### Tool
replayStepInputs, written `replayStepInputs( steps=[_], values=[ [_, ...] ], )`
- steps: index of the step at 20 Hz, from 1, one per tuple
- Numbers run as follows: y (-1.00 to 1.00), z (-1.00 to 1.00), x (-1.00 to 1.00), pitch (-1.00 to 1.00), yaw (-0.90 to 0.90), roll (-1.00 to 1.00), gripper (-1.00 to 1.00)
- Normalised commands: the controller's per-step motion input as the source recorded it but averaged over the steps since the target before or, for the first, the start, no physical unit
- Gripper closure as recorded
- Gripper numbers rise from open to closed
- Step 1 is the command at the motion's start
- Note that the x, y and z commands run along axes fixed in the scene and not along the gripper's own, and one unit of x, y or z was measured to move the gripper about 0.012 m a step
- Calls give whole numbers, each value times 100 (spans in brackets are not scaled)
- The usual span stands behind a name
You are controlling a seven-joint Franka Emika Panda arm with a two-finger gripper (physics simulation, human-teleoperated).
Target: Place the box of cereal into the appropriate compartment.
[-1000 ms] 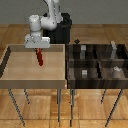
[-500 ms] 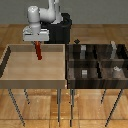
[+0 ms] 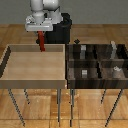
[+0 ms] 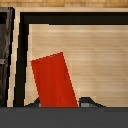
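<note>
The gripper (image 3: 41, 34) hides the top of the cereal box (image 3: 42, 44) in the exterior view. The wrist view cuts off the box's held end, and only 2 fingertips (image 4: 88, 102) show. Small grey blocks (image 3: 85, 73) in the dark compartments are too blurred to identify.

Wooden floor (image 3: 20, 35) carrying two thin-legged stands: a light wooden tray (image 3: 6, 70) below the gripper (image 3: 41, 33), and beside it a dark compartmented tray (image 3: 69, 70) holding small grey blocks (image 3: 84, 73).

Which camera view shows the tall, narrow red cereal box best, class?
The wrist view: the tall, narrow red cereal box fills much of the frame, tilted above the pale tray floor. The exterior view shows it only as a small red sliver hanging from the gripper.
</note>
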Motion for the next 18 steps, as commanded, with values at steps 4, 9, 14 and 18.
replayStepInputs(
  steps=[4,9,14,18],
  values=[
    [100,0,0,0,0,0,100],
    [100,0,0,0,0,0,100],
    [100,0,0,0,0,0,100],
    [100,0,0,0,0,0,100]
  ],
)
